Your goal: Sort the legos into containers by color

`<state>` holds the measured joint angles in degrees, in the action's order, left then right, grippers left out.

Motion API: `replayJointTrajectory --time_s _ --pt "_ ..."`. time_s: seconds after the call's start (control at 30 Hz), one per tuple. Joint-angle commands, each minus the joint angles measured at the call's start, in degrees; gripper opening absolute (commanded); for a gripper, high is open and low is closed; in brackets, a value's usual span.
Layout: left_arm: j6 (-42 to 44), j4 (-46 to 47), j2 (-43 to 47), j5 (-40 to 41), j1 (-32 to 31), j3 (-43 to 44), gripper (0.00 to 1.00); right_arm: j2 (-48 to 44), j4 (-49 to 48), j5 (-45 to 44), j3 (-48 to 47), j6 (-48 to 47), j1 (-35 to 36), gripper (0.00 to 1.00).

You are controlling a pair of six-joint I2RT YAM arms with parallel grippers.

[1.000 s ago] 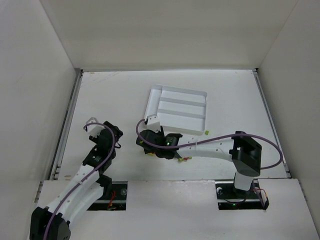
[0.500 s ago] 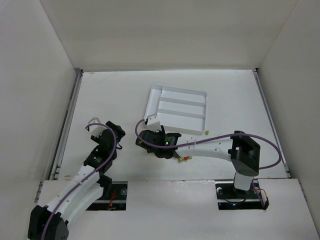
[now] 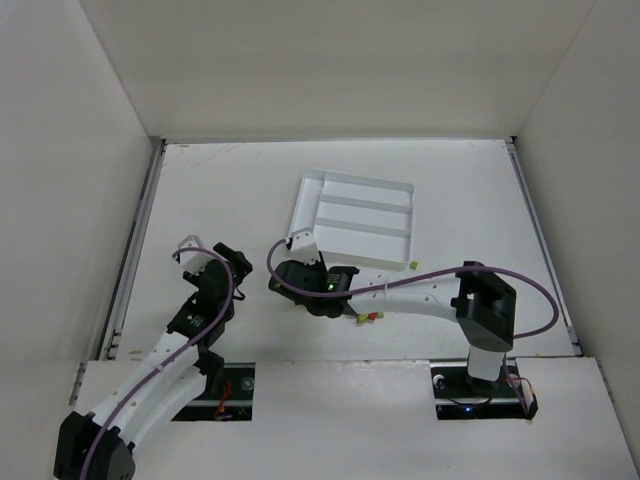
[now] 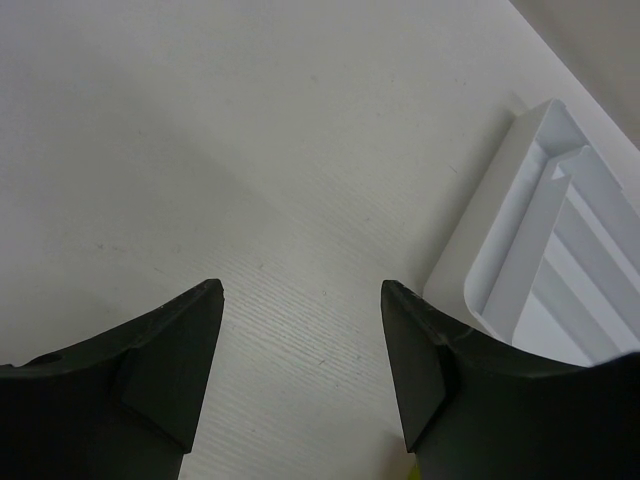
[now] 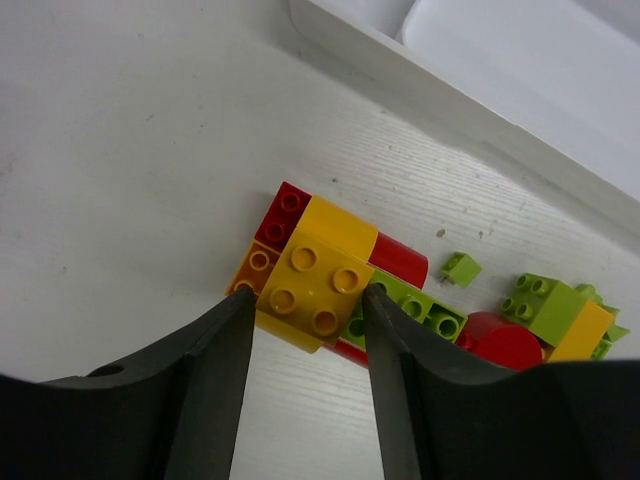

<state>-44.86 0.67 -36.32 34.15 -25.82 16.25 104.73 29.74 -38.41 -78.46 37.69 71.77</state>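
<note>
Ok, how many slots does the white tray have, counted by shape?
Long slots: 3
Narrow end slot: 1
Total: 4, all in the one tray.

white tray turned askew | right gripper at tray's near-left corner | left gripper well apart to the left | lime lego beside tray's near-right corner

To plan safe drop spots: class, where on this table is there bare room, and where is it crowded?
Bare: the table left of the tray, under the left gripper; also the strip right of the tray. Crowded: the legos clumped along the tray's near edge by the right gripper.
</note>
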Motion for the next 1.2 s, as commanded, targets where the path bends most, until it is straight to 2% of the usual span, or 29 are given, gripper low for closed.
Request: replayJointTrajectory --time_s 0.0,0.07,0.17,0.37,0.5,0.63,0.77,0.97,1.17 --pt "0.0 0.8 1.0 0.3 -0.8 -0.7 0.62 1.3 -1.9 -1.0 -1.7 0.3 0.4 0.48" --pt "-0.1 0.5 1.0 0.3 -1.6 -0.7 0.63 0.7 -2.6 -1.7 -0.8 0.6 0.3 0.37" --pt "-0.1 -0.4 1.7 -0.5 -3.0 -0.8 0.66 -1.4 -4.1 -2.7 0.9 0.2 0.1 0.3" --pt "-2.9 0.5 5.5 -6.8 -4.1 -2.3 0.73 -9.7 -8.6 -2.7 7.5 -1.6 -1.2 0.28" --pt "-5.7 3.7 7.2 -12.4 -3.8 -3.5 0.76 -16.5 -14.6 3.5 12.7 -2.1 -4.6 0.28" --pt "-9.3 11.6 8.3 -18.8 -3.8 -6.7 0.8 -22.2 -21.6 12.0 17.4 -1.2 -8.7 0.29" --pt "-15.6 23.5 7.9 -26.0 -3.1 -10.5 0.82 -26.8 -28.0 20.2 20.9 0.1 -12.7 0.29" --pt "-20.1 34.3 2.8 -30.9 -3.8 -11.0 0.83 -29.2 -33.1 29.5 23.1 2.9 -18.9 0.3" --pt "-18.6 36.9 -1.3 -30.6 -6.6 -9.7 0.85 -28.9 -35.1 31.5 24.0 4.2 -20.2 0.3"
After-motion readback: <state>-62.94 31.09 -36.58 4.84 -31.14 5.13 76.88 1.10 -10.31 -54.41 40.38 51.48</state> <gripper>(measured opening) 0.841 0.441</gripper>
